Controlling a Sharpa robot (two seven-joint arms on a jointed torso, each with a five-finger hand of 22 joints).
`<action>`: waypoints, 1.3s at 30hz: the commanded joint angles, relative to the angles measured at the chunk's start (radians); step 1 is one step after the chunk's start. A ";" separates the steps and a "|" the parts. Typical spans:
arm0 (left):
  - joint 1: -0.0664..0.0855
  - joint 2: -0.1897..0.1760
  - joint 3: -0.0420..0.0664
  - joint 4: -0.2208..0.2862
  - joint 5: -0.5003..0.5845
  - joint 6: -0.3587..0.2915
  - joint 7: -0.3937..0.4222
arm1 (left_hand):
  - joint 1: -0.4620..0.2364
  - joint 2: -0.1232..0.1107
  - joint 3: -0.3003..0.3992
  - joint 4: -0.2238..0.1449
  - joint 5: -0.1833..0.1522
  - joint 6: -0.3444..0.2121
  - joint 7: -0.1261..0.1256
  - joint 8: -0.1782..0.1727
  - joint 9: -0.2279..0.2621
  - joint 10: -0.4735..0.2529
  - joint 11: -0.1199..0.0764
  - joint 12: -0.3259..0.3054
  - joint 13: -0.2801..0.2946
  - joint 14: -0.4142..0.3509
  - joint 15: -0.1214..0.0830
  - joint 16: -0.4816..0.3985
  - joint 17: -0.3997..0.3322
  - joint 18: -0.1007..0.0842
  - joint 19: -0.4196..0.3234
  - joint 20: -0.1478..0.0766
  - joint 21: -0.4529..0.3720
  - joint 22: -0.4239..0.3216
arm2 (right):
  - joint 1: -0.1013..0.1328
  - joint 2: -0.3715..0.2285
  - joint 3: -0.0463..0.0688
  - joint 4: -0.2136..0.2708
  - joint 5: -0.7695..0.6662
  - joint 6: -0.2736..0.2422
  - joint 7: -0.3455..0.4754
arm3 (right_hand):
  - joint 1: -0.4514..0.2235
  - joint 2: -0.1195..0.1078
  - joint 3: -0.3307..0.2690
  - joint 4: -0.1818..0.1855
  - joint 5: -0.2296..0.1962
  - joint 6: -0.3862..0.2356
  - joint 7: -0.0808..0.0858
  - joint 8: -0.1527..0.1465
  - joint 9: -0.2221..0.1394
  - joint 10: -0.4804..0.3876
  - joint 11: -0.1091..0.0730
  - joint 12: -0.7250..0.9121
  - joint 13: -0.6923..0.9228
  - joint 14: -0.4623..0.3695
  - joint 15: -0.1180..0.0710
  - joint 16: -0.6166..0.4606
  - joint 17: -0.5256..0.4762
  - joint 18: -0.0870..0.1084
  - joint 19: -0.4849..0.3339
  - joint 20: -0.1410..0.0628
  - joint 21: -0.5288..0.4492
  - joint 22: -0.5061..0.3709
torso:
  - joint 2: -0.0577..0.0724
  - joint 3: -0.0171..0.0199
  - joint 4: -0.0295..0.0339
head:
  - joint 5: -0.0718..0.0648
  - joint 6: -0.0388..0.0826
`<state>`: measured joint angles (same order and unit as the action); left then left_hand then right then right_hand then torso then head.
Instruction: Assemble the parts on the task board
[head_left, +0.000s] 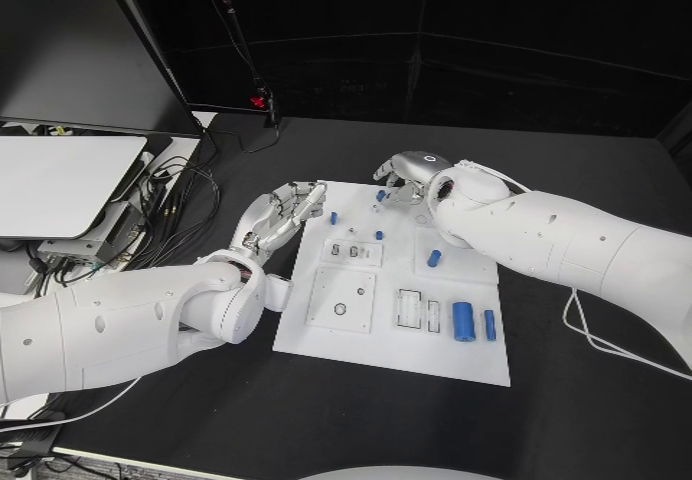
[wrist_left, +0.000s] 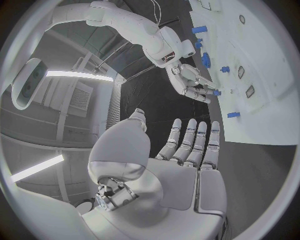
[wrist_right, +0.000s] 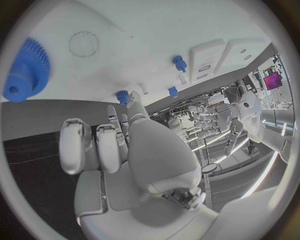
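Blue part (head_left: 382, 196) — at right robot hand (head_left: 408, 172) fingertips (touching)

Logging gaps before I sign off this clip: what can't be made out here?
- Right hand in the head view: the fingertips are seen from above, so whether they touch the small blue part is unclear.
- The same contact in the left wrist view: too small.
- Task board slot contents: too small.

I see my left hand (head_left: 289, 212) reaching in from eight o'clock, palm flat, fingers straight and slightly apart, holding nothing. My right hand (head_left: 408, 178) comes in from three o'clock, fingers curled downward; whether it grips anything I cannot tell.
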<state>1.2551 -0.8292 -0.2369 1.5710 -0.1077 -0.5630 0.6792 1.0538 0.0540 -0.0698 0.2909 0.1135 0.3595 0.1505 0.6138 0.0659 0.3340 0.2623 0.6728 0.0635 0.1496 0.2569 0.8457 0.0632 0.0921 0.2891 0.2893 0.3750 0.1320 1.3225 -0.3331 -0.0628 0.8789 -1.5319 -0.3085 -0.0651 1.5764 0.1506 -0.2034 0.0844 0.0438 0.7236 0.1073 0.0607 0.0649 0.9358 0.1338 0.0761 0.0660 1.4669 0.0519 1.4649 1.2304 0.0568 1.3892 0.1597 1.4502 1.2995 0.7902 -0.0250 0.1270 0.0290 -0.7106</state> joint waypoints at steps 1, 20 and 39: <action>0.002 0.000 0.001 -0.004 -0.006 0.012 0.234 | 0.002 0.010 -0.007 0.001 0.007 0.003 0.145 -0.006 0.000 0.004 0.002 -0.006 0.000 0.001 0.002 -0.005 0.001 0.006 -0.004 0.000 -0.005 -0.001 | 0.003 -0.031 0.001 0.042 0.082 -0.142 0.073 | -0.018 0.005 0.003 0.010 0.004 0.041 0.029 0.013 0.006 0.002 -0.002 0.010 0.003 0.007 -0.005 -0.033 -0.073 0.018 -0.033 -0.003 -0.030 -0.036 | -0.002 -0.0004 -0.0032 | -0.002 0.003; 0.002 0.007 0.001 -0.047 -0.006 0.019 0.236 | 0.008 0.012 -0.014 0.000 0.010 0.008 0.145 -0.005 0.001 0.011 0.001 -0.003 0.001 0.004 0.002 -0.004 0.001 0.006 -0.001 0.000 0.000 0.000 | 0.017 -0.349 0.000 0.387 0.397 -0.241 0.206 | -0.206 -0.014 0.002 0.098 0.023 0.039 -0.012 0.008 0.010 0.117 -0.080 0.492 0.296 -0.276 -0.069 -0.453 -0.668 0.118 -0.440 -0.047 -0.534 -0.635 | -0.015 -0.0009 -0.0182 | -0.030 0.013; -0.003 0.028 0.000 -0.074 -0.006 0.029 0.239 | 0.010 0.013 -0.016 0.000 0.010 0.010 0.145 -0.005 0.001 0.013 0.001 -0.002 0.001 0.004 0.002 -0.003 0.001 0.006 -0.001 0.000 0.000 0.000 | 0.015 -0.422 -0.002 0.399 0.545 -0.217 0.266 | -0.294 -0.039 -0.050 0.158 0.108 -0.039 -0.045 0.077 0.022 0.635 -0.081 1.495 1.505 0.104 -0.037 0.106 0.340 0.009 -0.075 -0.038 -0.058 0.037 | -0.012 -0.0003 -0.0186 | -0.081 0.032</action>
<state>1.2521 -0.8032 -0.2375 1.4979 -0.1081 -0.5480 0.6794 1.0619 0.0617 -0.0799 0.2903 0.1176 0.3630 0.1470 0.6139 0.0659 0.3414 0.2623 0.6728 0.0635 0.1496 0.2569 0.8457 0.0632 0.0922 0.2892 0.2893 0.3750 0.1322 1.3369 -0.7574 -0.0652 1.2781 -1.0228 -0.5318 0.1776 1.2854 0.1094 -0.2490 0.2450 0.1479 0.6813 0.0540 0.1298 0.0846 1.4617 0.0554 1.5677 1.3081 1.4672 0.0123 1.5683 1.3082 0.0903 1.2364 0.1191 1.3225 1.2465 0.7765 -0.0253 0.1081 -0.0459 -0.6813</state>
